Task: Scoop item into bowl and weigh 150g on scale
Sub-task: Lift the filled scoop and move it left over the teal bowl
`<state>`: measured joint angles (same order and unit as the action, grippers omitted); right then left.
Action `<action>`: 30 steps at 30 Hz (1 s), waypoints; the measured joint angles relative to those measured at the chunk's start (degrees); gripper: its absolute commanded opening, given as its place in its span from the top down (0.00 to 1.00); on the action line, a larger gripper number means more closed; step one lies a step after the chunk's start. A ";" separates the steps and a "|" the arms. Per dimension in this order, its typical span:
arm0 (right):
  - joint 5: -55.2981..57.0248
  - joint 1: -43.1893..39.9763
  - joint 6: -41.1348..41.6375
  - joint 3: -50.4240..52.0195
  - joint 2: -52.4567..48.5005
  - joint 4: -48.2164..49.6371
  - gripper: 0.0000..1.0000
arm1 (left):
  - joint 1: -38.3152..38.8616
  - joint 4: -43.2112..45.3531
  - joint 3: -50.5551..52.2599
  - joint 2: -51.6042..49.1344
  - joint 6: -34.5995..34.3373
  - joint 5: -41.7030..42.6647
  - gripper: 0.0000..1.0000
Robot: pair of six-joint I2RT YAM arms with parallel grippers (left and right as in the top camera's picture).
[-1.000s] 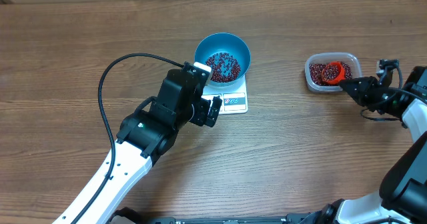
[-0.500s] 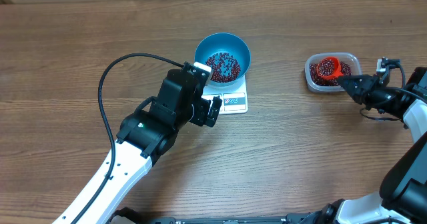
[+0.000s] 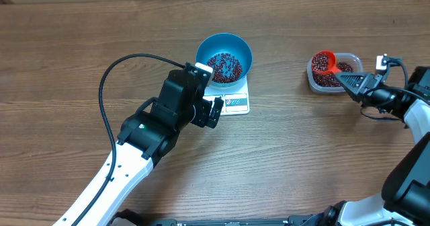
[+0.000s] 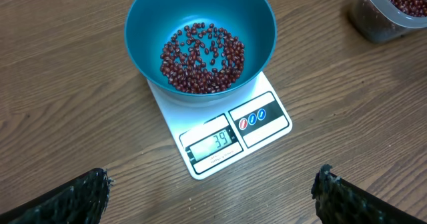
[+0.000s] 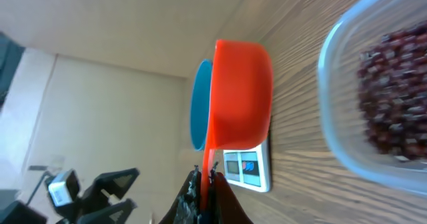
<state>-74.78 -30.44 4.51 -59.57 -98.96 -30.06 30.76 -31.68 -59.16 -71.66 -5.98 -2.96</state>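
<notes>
Right gripper (image 3: 349, 83) clenched on scoop (image 5: 240, 97) handle; scoop, beans (image 3: 322, 64) inside, at tub (image 3: 359, 63) edge. Left gripper (image 4: 210, 187) spread wide, empty, near scale (image 4: 267, 127). Bowl (image 4: 153, 17) of beans sits on scale.

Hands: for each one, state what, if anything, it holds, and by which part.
The right hand grips the red-orange scoop by the end of its handle. The left hand is open and holds nothing.

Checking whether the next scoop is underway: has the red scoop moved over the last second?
Yes. In the overhead view the scoop has shifted from the middle of the clear tub to its corner nearest the blue bowl, loaded with beans.
</notes>
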 measured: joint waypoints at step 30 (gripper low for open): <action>3.85 23.47 23.56 0.24 0.00 28.37 0.96 | 0.00 0.00 -0.02 0.00 0.00 0.00 0.00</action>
<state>-70.94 -6.96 28.08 -59.33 -98.96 -1.69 30.76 -31.68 -59.18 -71.66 -5.98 -2.96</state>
